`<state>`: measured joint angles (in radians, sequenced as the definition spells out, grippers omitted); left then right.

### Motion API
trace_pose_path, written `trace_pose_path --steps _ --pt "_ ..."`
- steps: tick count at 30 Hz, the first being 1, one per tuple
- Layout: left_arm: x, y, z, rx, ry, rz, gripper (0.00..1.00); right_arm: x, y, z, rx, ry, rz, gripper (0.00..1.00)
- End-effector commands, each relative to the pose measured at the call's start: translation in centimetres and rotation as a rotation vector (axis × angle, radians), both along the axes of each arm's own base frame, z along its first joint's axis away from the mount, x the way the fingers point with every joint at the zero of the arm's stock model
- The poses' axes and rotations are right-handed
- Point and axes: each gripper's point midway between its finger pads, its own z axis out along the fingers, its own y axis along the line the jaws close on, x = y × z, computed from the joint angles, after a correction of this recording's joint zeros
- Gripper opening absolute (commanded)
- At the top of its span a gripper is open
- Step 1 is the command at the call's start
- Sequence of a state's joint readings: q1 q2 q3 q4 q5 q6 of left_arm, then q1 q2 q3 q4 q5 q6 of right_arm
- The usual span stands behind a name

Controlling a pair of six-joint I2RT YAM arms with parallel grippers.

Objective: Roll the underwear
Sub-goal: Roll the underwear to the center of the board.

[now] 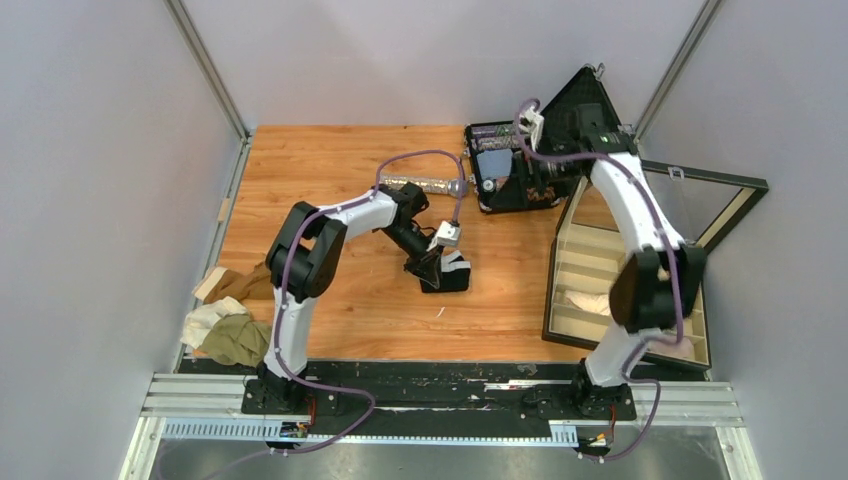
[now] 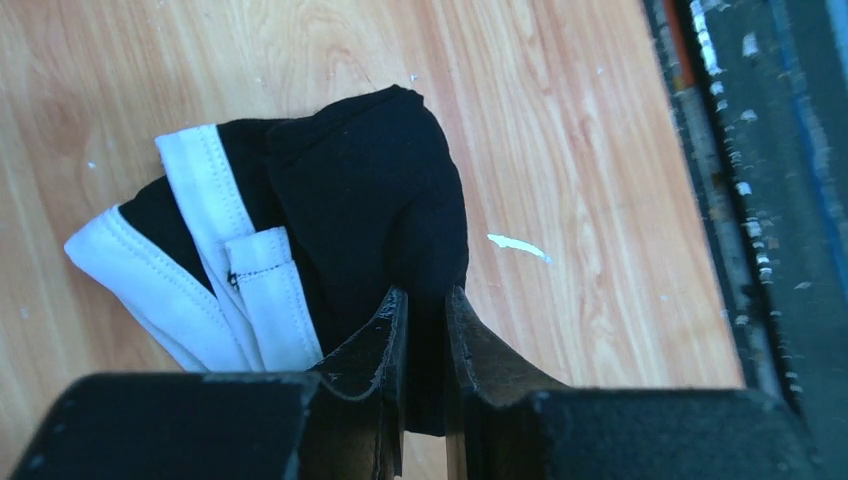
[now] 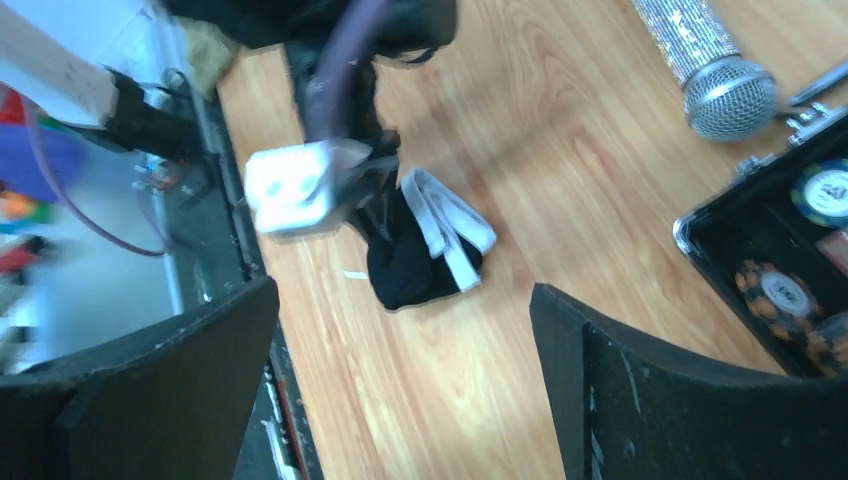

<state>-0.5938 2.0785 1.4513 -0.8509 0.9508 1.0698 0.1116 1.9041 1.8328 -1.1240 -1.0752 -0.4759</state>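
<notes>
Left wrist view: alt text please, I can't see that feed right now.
The left gripper is shut on a fold of black underwear, which lies bunched on the wooden table. Its white waistband is folded over at the left, and a dark rail runs down the right edge.

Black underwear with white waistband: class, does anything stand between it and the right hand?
Nothing visible does: only wooden tabletop shows between the right hand and the black underwear with white waistband; the left hand grips its black edge.
</notes>
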Motion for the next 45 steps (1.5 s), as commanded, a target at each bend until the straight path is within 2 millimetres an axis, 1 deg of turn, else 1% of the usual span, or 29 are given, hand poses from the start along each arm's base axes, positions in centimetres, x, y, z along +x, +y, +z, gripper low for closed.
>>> trace_pose_path --steps 1,2,3,4,5,6,7,8,10,11,12,14,17,19,23,29,32,35,36,37,38,39,40,41,42,43,44,45 --pt "-3.0 1.1 1.5 0.005 0.349 0.014 0.05 -0.9 -0.4 4.0 -0.062 -0.601 -0.051 1.0" --pt "-2.9 1.1 1.5 0.008 0.38 0.019 0.04 -2.2 -0.2 3.3 -0.072 -0.736 -0.029 1.0" --pt "-2.8 1.0 1.7 -0.004 0.399 0.03 0.04 -4.1 0.2 3.4 -0.071 -0.896 0.007 1.0" --pt "-2.8 1.0 1.6 -0.001 0.416 0.036 0.04 -6.0 0.8 -0.1 -0.101 -0.947 0.067 1.0" --pt "-2.8 0.9 1.7 -0.007 0.43 0.04 0.04 -7.4 1.6 -2.0 -0.129 -1.004 0.132 1.0" --pt "-2.8 0.8 1.6 -0.002 0.451 0.044 0.05 -8.9 2.5 -3.7 -0.139 -1.033 0.215 1.0" --pt "-2.8 0.7 1.7 -0.008 0.465 0.045 0.05 -10.3 3.4 -5.2 -0.132 -1.027 0.288 0.96" --pt "-2.9 0.8 1.6 0.006 0.505 0.051 0.05 -11.3 4.2 -6.4 -0.121 -1.001 0.345 0.91" --pt "-2.9 0.7 1.7 0.009 0.565 0.058 0.05 -12.5 6.0 -8.3 -0.116 -0.937 0.425 0.79" --pt "-2.9 0.5 1.8 -0.003 0.584 0.061 0.05 -12.8 6.9 -9.2 -0.117 -0.908 0.455 0.74" --pt "-2.8 0.5 1.7 -0.002 0.624 0.076 0.05 -13.1 7.7 -9.8 -0.11 -0.89 0.483 0.7" --pt "-2.7 0.5 1.5 -0.014 0.664 0.097 0.05 -13.2 9.2 -10.7 -0.092 -0.875 0.513 0.69" --pt "-2.6 0.6 1.2 -0.021 0.702 0.122 0.05 -12.9 10.3 -11.4 -0.058 -0.887 0.554 0.69" --pt "-2.5 0.6 1.0 -0.024 0.716 0.133 0.05 -13.1 10.6 -12.1 -0.044 -0.88 0.595 0.7" --pt "-2.3 0.7 0.8 -0.031 0.729 0.145 0.05 -13.4 10.6 -14.5 -0.055 -0.837 0.652 0.7" --pt "-2.0 0.6 1.0 -0.052 0.752 0.166 0.05 -13.8 10.5 -17.1 -0.066 -0.805 0.715 0.58" --pt "-2.0 0.5 1.1 -0.055 0.76 0.171 0.05 -14.0 10.7 -17.8 -0.069 -0.771 0.722 0.48" --pt "-2.0 0.6 1.2 -0.054 0.76 0.173 0.05 -13.8 11.0 -17.9 -0.069 -0.715 0.704 0.21" --pt "-2.0 0.6 1.4 -0.053 0.76 0.174 0.07 -13.6 11.2 -18.0 -0.071 -0.69 0.703 0.12" --pt "-1.9 0.6 1.6 -0.056 0.757 0.177 0.09 -13.5 11.3 -18.2 -0.076 -0.648 0.696 0.07" --pt "-1.7 0.6 2.1 -0.06 0.746 0.182 0.2 -13.5 11.3 -18.2 -0.08 -0.605 0.698 0.04" --pt "-1.6 0.7 2.6 -0.018 0.789 0.217 0.28 -14.0 11.0 -18.6 -0.091 -0.534 0.707 0.03" --pt "-0.9 0.5 3.2 -0.045 0.732 0.224 0.72 -14.2 11.0 -18.7 -0.097 -0.475 0.704 0.03" --pt "-0.6 0.9 3.5 0.03 0.778 0.289 0.86 -14.4 11.0 -18.6 -0.092 -0.427 0.703 0.02" --pt "0.5 0.7 4.4 -0.008 0.67 0.31 0.96 -14.5 10.9 -18.7 -0.087 -0.382 0.698 0.02" --pt "1.3 1.3 4.6 0.109 0.724 0.447 0.99 -14.6 10.9 -18.7 -0.084 -0.342 0.689 0.02" --pt "3.3 1.6 5.9 0.036 0.57 0.492 0.99 -14.7 10.9 -18.8 -0.081 -0.292 0.677 0.02" --pt "5.0 2.6 5.4 0.111 0.515 0.632 1.0 -14.9 10.9 -18.8 -0.075 -0.238 0.668 0.02"
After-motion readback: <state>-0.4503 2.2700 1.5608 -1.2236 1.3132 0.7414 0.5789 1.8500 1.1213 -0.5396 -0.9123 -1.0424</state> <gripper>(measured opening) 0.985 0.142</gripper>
